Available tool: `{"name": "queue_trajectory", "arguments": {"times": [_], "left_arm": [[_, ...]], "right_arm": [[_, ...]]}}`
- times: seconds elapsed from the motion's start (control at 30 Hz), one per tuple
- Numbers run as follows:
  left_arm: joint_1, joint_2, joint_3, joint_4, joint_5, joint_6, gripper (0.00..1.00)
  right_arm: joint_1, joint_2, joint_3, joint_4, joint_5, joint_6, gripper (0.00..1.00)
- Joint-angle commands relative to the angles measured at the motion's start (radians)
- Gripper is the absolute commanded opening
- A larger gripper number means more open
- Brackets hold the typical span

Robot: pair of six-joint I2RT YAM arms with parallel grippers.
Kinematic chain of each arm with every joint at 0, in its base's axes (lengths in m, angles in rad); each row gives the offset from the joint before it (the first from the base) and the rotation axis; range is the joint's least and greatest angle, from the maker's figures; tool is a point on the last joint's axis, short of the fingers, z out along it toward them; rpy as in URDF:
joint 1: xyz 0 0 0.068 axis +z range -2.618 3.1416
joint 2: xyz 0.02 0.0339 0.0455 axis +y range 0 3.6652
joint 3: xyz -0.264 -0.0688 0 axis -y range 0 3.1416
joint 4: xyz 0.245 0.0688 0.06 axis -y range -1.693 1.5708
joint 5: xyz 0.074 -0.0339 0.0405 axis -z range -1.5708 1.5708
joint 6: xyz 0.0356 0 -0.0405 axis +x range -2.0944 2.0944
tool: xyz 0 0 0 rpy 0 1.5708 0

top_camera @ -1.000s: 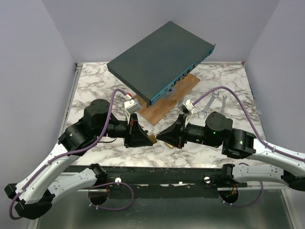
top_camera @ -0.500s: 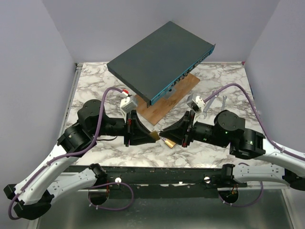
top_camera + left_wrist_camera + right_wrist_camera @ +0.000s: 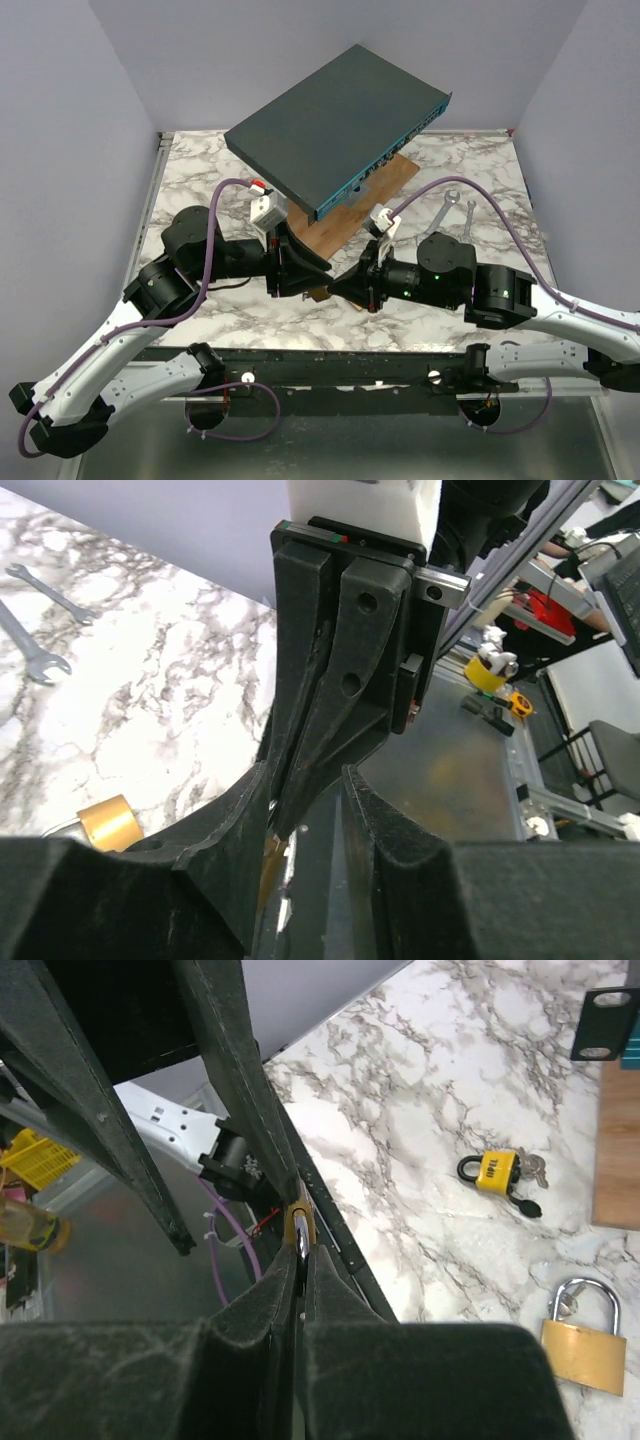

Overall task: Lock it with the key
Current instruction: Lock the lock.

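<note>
Where the marble table [image 3: 430,1110] nears its 6 o'clock edge, the left gripper [image 3: 309,772] stands partly parted, gripping nothing, and the right gripper [image 3: 303,1260] is clamped tight. One brass padlock [image 3: 580,1352] lies loose on the marble there, and another is pinched by its shackle in the right gripper.

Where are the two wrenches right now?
In the overhead view, the wrenches lie side by side on the marble table, right of the wooden board, just beyond the right arm.

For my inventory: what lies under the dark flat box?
A wooden board shows beneath the dark flat box. Whatever else lies under it is covered.
</note>
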Motion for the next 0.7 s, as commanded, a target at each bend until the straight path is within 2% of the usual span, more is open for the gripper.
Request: {"name": "queue_trajectory", "arguments": {"times": [0.0,0.17,0.5,0.67], "left_arm": [[-0.005,-0.025,0.002,-0.017,-0.088,0.085,0.35],[-0.003,-0.042,-0.007,-0.063,-0.137,0.162,0.39],[0.025,-0.003,0.037,-0.115,0.109,0.245,0.40],[0.029,0.005,0.032,-0.111,0.170,0.241,0.38]], "right_arm": [[0.005,-0.026,0.057,-0.039,0.056,0.003,0.01],[0.006,-0.045,0.080,-0.079,0.052,-0.006,0.01],[0.006,-0.079,0.141,-0.148,0.022,-0.032,0.01],[0.006,-0.095,0.152,-0.147,0.005,-0.037,0.01]]}}
